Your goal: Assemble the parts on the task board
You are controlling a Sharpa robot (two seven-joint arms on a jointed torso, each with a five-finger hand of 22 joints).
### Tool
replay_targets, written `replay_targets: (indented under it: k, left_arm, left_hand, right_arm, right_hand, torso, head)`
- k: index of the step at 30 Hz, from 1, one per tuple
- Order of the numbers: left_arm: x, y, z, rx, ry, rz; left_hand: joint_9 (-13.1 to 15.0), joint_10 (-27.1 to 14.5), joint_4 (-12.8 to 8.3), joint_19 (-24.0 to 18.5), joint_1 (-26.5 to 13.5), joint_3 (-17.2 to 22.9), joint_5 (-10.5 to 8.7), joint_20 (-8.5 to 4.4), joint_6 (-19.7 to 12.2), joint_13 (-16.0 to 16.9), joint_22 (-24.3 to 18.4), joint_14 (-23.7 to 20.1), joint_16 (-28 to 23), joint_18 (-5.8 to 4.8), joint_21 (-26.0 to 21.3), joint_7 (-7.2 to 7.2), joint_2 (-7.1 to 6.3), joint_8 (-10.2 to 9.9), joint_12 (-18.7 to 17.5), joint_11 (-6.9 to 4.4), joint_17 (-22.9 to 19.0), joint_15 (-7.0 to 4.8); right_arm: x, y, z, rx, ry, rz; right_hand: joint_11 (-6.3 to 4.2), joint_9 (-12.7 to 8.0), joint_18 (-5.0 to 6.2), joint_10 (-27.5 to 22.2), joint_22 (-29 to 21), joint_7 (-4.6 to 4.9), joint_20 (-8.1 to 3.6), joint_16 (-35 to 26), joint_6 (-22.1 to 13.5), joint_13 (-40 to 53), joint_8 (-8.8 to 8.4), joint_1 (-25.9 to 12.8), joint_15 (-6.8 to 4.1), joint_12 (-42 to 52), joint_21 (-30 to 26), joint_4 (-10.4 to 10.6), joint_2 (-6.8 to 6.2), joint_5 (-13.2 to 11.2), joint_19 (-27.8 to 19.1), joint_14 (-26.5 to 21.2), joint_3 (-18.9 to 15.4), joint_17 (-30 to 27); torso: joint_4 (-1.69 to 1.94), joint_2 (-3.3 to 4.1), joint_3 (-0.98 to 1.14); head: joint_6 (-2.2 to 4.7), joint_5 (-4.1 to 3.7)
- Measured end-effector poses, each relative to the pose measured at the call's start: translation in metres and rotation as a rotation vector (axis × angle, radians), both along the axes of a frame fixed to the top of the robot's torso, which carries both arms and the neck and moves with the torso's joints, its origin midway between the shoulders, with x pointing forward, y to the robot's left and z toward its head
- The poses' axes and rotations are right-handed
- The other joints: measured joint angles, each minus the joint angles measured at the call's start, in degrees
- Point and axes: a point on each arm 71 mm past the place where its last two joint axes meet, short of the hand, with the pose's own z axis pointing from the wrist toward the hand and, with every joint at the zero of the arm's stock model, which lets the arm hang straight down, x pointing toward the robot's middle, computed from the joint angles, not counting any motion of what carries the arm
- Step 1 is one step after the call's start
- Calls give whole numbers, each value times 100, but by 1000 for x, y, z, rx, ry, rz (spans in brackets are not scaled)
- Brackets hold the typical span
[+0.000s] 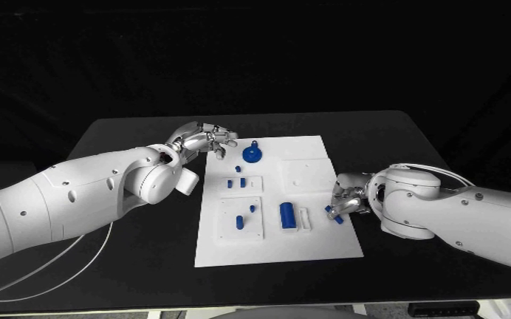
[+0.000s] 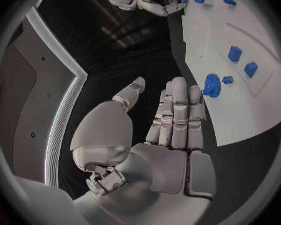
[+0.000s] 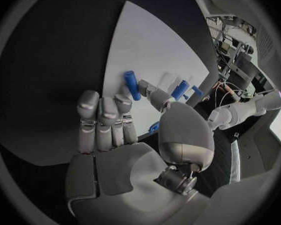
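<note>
Blue parts lie scattered over the white task board (image 1: 309, 179) mid-table: a round knobbed part (image 1: 253, 154) near its far edge, a long cylinder (image 1: 286, 215) nearer. The right hand (image 1: 343, 202) pinches a small blue peg (image 3: 132, 84) at the board's right edge, likely to seat it. The left hand (image 1: 204, 140) hovers empty beside the far corner, fingers apart.

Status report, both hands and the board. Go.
Left hand open, off task board far corner. Right hand pinching small blue part at board's edge. Nothing blocking.
</note>
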Motion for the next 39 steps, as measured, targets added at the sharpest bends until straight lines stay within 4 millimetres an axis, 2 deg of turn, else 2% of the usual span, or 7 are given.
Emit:
replay_targets:
  k: [2, 3, 5, 10, 14, 21, 39]
  left_arm:
    - [0, 0, 0, 0, 0, 0]
    - [0, 0, 0, 0, 0, 0]
    - [0, 0, 0, 0, 0, 0]
    - [0, 0, 0, 0, 1, -1]
    - [0, 0, 0, 0, 1, -1]
    - [0, 0, 0, 1, 2, -2]
    - [0, -1, 0, 0, 5, -5]
  left_hand:
    - [0, 0, 0, 0, 0, 0, 0, 0, 0, 0, 0, 0, 0, -1, 0, 0, 0, 0, 0, 0, 0, 0]
    - [0, 0, 0, 0, 0, 0, 0, 0, 0, 0, 0, 0, 0, -3, 0, 0, 0, 0, 0, 0, 0, 0]
    - [0, 0, 0, 0, 0, 0, 0, 0, 0, 0, 1, 0, 0, -6, 0, 0, 0, 0, 0, 0, 0, 0]
    - [-5, 0, 0, 0, 0, 0, 0, 0, 0, 0, 6, 0, 0, -13, 0, 0, 0, 0, 0, 0, -1, 0]
    - [-5, 0, 0, 0, 0, 0, 0, 0, 0, 0, 5, 0, 0, -38, 0, 0, 0, 0, 0, 0, -1, 0]
    - [-4, 0, 0, -1, 0, 0, 0, 1, 0, 0, 5, 0, 0, 39, -22, 0, 0, 0, 0, 0, -1, 0]
    - [-4, 0, 0, -1, 0, 0, 0, 1, 0, 0, 9, 0, 0, 39, -23, 0, 0, 24, 0, 0, 3, 0]
  right_arm:
    - [-1, 2, 1, 44, 14, -26]
    - [-1, 2, 3, 62, 19, -37]
    - [-1, 4, 4, 100, 34, -61]
    - [-4, 6, 2, 165, 80, -103]
    - [-7, 9, 1, 210, 120, -133]
    - [-9, 17, 0, 261, 173, -158]
    - [-4, 28, -4, 293, 206, -175]
  right_hand:
    - [0, -875, 1, 0, 0, -3, 0, 0, 6, 0, 24, 42, -1, 0, 0, 30, 42, -12, 0, 16, -30, 0]
    - [1, -1551, 2, 1, 0, -10, -1, 0, 20, -4, 27, 67, -2, 0, 0, 35, 67, -49, 1, 19, -25, -2]
    - [0, -1806, 7, 0, 0, -18, -13, 0, 28, -6, -5, 80, -2, 0, 0, 73, 80, -50, 14, 20, -36, -6]
    - [-21, -1824, 35, 19, 0, -18, -23, 0, 28, -6, 12, 45, -7, 0, 0, 119, 106, -50, 43, 28, -68, -6]
    - [-21, -1817, 36, 19, 0, -18, -24, 0, 28, -5, 46, -22, -9, 0, -1, 149, 39, -49, 43, 27, -84, -12]
    - [-21, -1827, 37, 19, 0, -19, -23, 0, 29, -10, 33, -74, -20, 0, -1, 189, 35, -49, 43, 15, -123, -12]
    - [-21, -1844, 39, 19, 0, -22, -22, 0, 31, -10, 34, -147, -17, 0, 0, 237, 4, -71, 42, 14, -170, -17]
  torso:
    - [0, 0, -1]
    - [0, 0, -1]
    - [0, 0, -1]
    - [1, 0, -1]
    - [1, 1, -3]
    - [3, 1, -7]
    - [5, 1, -7]
  head:
    - [0, 1]
    - [0, 1]
    - [0, 1]
    - [5, 1]
    - [6, 6]
    - [-7, 8]
    - [-4, 24]
